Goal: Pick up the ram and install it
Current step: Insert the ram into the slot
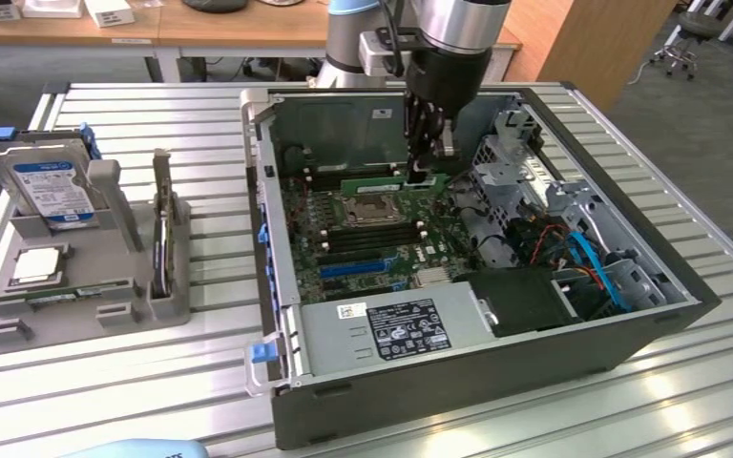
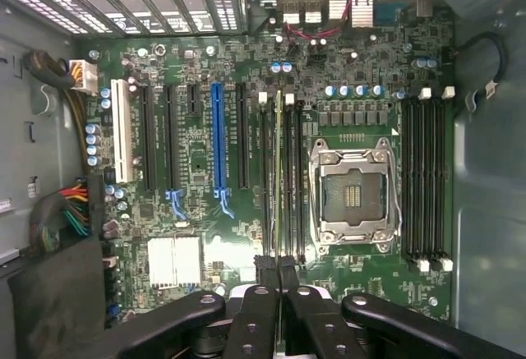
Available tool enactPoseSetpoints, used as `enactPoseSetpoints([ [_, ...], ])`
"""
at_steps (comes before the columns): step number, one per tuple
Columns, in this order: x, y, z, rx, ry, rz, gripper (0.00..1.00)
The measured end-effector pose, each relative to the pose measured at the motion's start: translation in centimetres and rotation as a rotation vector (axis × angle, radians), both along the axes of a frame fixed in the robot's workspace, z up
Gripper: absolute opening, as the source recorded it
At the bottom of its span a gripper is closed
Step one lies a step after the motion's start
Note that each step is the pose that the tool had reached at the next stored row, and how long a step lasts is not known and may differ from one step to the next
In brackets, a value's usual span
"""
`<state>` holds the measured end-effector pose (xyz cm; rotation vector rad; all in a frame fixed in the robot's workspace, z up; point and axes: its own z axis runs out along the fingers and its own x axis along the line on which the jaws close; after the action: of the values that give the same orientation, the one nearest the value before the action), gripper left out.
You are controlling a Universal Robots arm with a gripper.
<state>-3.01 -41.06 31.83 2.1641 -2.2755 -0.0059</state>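
Wrist view — fingers (image 2: 265,267) around ram (image 2: 278,170)

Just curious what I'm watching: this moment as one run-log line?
gripper shut on ram | ram at memory slots beside processor socket | inside open computer case

The black two-fingered gripper (image 2: 277,267) has its tips pinched together on the thin green ram stick (image 2: 278,178). The stick is seen edge-on, lined up along the black memory slots (image 2: 289,170) of the green motherboard (image 2: 197,154), just beside the silver-framed empty processor socket (image 2: 355,191).
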Motion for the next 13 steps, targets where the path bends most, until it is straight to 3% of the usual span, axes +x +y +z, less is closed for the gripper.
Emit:
enactPoseSetpoints([
  [5,0.0,-0.01,-0.88,-0.0003,-0.0045,0.000,0.11],
  [13,0.0,0.00,-2.03,-0.0002,-0.0069,0.000,0.11],
])
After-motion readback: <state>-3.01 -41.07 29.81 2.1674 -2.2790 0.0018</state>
